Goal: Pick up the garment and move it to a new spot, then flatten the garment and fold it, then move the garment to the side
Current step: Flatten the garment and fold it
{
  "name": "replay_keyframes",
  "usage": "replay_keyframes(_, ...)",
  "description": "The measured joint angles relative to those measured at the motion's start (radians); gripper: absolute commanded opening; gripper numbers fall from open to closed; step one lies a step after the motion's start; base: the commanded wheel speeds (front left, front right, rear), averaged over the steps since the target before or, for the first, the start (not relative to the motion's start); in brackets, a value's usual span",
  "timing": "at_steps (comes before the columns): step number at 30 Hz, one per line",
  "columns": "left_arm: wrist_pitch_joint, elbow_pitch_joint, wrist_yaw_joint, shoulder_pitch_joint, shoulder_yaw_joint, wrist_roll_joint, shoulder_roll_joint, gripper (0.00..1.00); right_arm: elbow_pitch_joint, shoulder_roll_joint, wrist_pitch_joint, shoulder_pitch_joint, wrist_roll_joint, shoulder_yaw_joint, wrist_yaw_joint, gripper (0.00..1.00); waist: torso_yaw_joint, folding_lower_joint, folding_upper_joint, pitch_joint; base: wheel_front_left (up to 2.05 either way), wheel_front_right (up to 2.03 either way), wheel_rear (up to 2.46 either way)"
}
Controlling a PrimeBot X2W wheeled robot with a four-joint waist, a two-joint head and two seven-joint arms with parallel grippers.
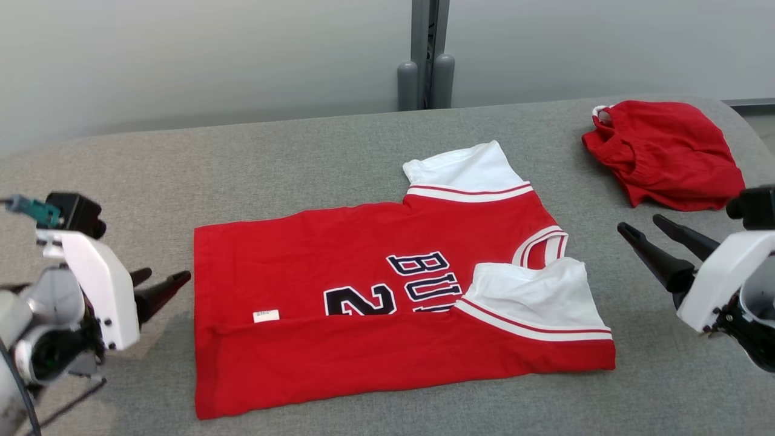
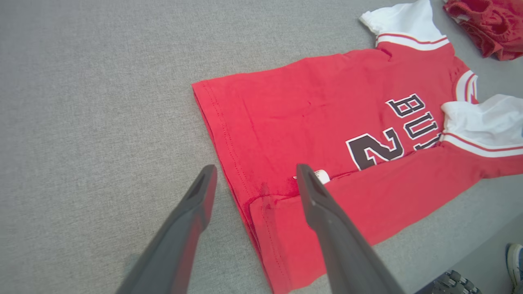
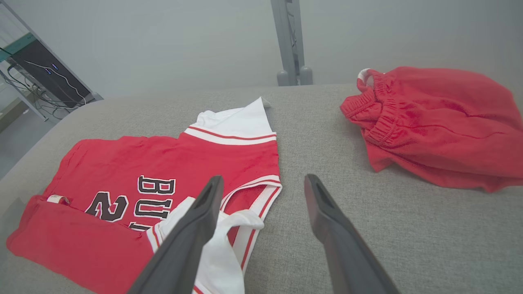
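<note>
The garment (image 1: pixel 339 260) is a red jersey with white sleeves and dark lettering. It lies flat on the grey table (image 1: pixel 303 157), with its near long edge folded over towards the middle. My left gripper (image 1: pixel 164 277) is open just left of the hem, nothing between its fingers. In the left wrist view that gripper (image 2: pixel 256 168) hovers over the hem corner of the garment (image 2: pixel 306 106). My right gripper (image 1: pixel 640 223) stands open to the right of the collar end, apart from the cloth. The right wrist view has this gripper (image 3: pixel 263 178) above the near white sleeve of the garment (image 3: pixel 163 163).
A crumpled pair of red shorts (image 1: pixel 666 151) lies at the table's far right corner, also seen as red shorts (image 3: pixel 441 122). A grey post (image 1: pixel 427 54) rises behind the table. A rack with cables (image 3: pixel 36 77) stands off the far left. A shoe (image 2: pixel 515 261) shows on the floor beyond the near edge.
</note>
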Motion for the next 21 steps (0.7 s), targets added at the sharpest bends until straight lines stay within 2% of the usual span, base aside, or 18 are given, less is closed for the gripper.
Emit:
replay_keyframes(5, -0.129, -0.079, 0.085, 0.121, 0.009, 0.010, 0.009, 1.00, 0.021, -0.004, -0.045, 0.082, -0.002, -0.031, 0.000, 1.00, 0.016, 0.0000, 0.0000, -0.011, 0.00, 0.00, 0.00)
replay_keyframes(11, -0.159, -0.172, 0.166, 0.217, -0.006, 0.000, 0.016, 1.00, 0.038, -0.002, 0.014, 0.172, 0.041, -0.050, 0.000, 1.00, 0.037, 0.0000, 0.0000, -0.027, 0.00, 0.00, 0.00)
replay_keyframes(15, -0.145, -0.208, 0.200, 0.257, -0.027, -0.003, 0.019, 1.00, 0.056, 0.016, 0.081, 0.206, 0.061, -0.053, 0.000, 1.00, 0.038, 0.0000, 0.0000, -0.031, 0.00, 0.00, 0.00)
replay_keyframes(21, -0.093, -0.271, 0.220, 0.305, -0.052, -0.037, 0.031, 1.00, 0.068, 0.038, 0.171, 0.240, 0.078, -0.053, 0.000, 1.00, 0.032, 0.0000, 0.0000, -0.027, 0.00, 0.00, 0.00)
